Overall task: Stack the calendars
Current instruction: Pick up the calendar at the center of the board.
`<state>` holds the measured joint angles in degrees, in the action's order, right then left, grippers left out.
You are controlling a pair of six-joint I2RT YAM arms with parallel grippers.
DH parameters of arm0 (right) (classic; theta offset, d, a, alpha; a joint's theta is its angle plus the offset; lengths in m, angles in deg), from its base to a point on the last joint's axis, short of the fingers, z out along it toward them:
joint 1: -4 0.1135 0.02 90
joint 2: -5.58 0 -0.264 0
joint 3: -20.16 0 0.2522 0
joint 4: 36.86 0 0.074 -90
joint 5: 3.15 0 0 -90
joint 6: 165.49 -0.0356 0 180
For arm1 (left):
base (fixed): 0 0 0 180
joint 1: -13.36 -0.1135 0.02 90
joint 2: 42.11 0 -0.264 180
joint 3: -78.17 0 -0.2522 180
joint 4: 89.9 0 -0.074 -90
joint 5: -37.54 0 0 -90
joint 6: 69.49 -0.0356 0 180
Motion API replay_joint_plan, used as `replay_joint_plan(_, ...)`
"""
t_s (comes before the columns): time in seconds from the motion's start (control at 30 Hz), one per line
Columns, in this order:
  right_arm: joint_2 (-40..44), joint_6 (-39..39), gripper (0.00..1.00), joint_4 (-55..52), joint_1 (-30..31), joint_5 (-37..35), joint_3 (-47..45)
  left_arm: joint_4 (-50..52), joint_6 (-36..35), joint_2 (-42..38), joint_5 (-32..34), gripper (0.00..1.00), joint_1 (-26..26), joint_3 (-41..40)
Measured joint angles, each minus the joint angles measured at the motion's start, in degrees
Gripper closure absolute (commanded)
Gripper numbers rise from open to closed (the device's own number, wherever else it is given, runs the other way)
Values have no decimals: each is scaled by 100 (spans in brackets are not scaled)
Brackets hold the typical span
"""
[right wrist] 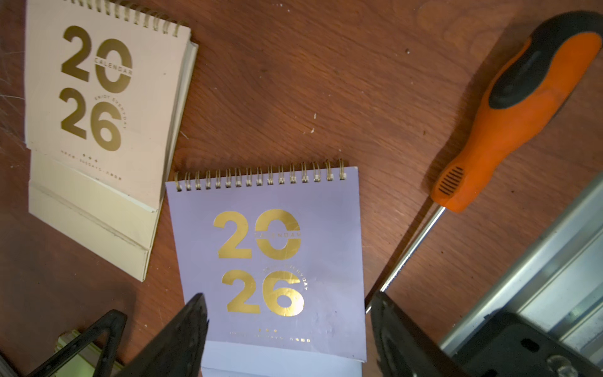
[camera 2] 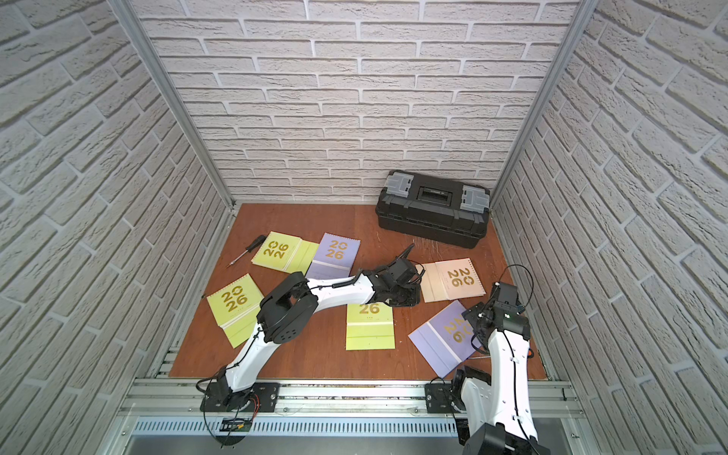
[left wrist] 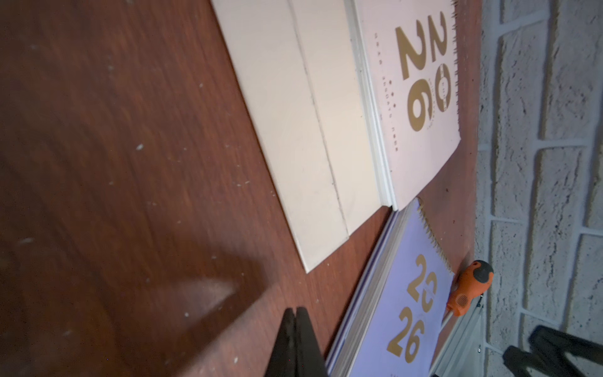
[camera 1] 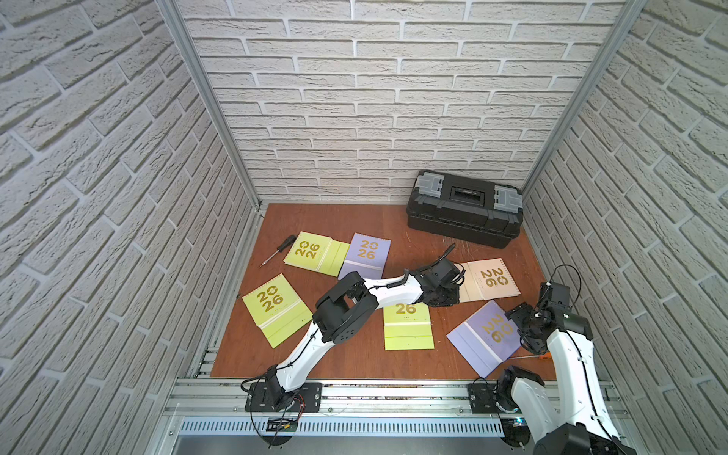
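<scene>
Calendars (camera 2: 370, 327) all lie flat and unstacked on the tabletop (camera 1: 354, 364), so we judge the stacking barely begun. Nearest, toward the front right corner, the near lavender calendar (right wrist: 270, 261) sits under the right gripper (right wrist: 287, 295), whose fingers are spread wide to either side of it, holding nothing. The orange screwdriver (right wrist: 509, 114) lies just beside it. The next move, we think, calls for lowering, closing on its edges and carrying it onto a neighbour.

Mid-front lies the front lime-green calendar (camera 1: 407, 331), and by the left edge the left lime-green calendar (camera 1: 275, 311). Farther, the left gripper (left wrist: 295, 313), fingers pressed together and empty, sits low beside the beige calendar (camera 1: 490, 279). Beyond, the far lime-green calendar (camera 1: 311, 252) touches the far lavender calendar (camera 1: 366, 256).

We count six calendars: three lime-green, two lavender, one beige. There are two screwdrivers, the black screwdriver (camera 1: 277, 250) lying by the far pair, and one toolbox (camera 1: 465, 208) in the far right corner.
</scene>
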<state>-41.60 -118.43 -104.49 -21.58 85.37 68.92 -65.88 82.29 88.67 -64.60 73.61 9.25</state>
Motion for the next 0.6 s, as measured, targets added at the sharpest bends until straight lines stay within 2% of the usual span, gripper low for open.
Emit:
replay_joint_plan(0.33,-4,-22,16,39,-221,-363,-94,11,96,260,-125,100,44,256)
replay_joint_plan(0.6,-341,-15,16,289,-442,-243,-295,4,151,361,-221,100,116,389)
